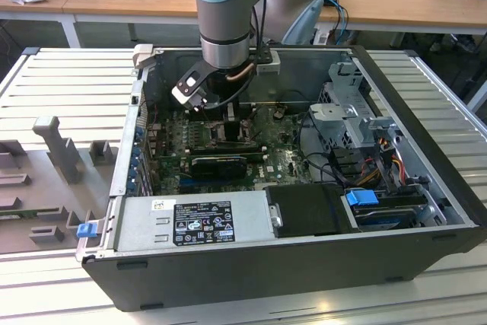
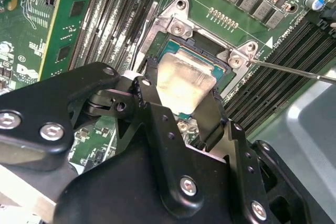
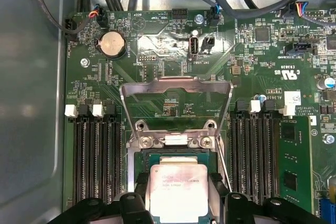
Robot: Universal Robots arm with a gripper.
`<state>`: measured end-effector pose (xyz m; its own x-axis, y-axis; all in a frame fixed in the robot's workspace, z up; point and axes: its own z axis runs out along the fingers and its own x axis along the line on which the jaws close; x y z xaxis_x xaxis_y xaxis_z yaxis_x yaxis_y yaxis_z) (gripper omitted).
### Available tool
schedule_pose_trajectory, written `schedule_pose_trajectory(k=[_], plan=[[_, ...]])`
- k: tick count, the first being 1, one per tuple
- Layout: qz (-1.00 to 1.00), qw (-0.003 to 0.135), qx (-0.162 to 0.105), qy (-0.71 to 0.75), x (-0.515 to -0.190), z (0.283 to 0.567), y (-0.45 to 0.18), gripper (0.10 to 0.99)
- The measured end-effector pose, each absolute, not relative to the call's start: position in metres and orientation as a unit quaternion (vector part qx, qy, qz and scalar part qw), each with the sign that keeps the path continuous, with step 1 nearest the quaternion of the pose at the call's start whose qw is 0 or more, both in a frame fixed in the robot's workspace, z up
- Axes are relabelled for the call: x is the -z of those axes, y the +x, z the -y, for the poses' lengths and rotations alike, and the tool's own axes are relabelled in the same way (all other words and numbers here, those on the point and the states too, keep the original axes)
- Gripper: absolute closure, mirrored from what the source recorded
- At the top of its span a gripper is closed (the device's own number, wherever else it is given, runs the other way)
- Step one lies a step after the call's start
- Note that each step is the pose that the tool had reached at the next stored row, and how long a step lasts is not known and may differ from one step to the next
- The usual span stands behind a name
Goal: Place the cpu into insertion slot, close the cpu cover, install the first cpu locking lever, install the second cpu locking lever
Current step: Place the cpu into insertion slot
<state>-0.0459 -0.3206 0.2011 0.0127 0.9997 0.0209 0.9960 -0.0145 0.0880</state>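
**Placing step: gripper (image 2: 185, 92) clamped on the cpu (image 2: 181, 77) at the open insertion slot (image 2: 210, 47)**

Exterior view: the arm (image 1: 224, 20) drops straight down into the open PC case (image 1: 304, 268). It enters at about 11 o'clock of the case interior, with its tool end low over the motherboard (image 1: 288, 159). A vertical approach fits the job, since the chip has to go in flat. The black expansion card (image 1: 221, 164) lies just at 6 o'clock of the tool. The power supply (image 1: 198, 218) is further out along 6.

Second wrist view: the black fingers (image 2: 216, 114) pinch the cpu by two opposite edges, and its metal top is bare between them. My guess is the edge grip keeps contact off the top and the underside. The chip lies within the slot's silvery rim. I cannot tell whether it is seated or held just above. A locking lever (image 2: 294, 71), a thin rod, is swung out away from the slot and unhooked, which is what lets the cover stand open. Memory slots (image 2: 121, 14) run alongside the socket.

First wrist view: take the slot as the dial centre and the gripper body as 6 o'clock.
- The cpu cover (image 3: 176, 80) stands at 12, flipped up on its hinge, with the board visible through its cut-out. Being up, it leaves the chip a free way in.
- Memory slots flank the slot at 3 and 9.
- A coin cell (image 3: 112, 44) sits at about 11, beyond the cover.

The cover is not closed and no lever is latched, so I judge the work to be at the first step.
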Motion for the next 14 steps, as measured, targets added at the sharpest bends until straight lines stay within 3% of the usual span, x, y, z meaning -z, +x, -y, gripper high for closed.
schedule_pose_trajectory(k=[2, 3, 14], plan=[[-0.702, 0.024, -0.038, 0.711, -0.2010, 0.3203, -0.0459, 0.545], [-0.702, 0.024, -0.038, 0.711, -0.2010, 0.3201, -0.0459, 0.482], [-0.702, 0.024, -0.038, 0.711, -0.2004, 0.3166, -0.0452, 0.482]])
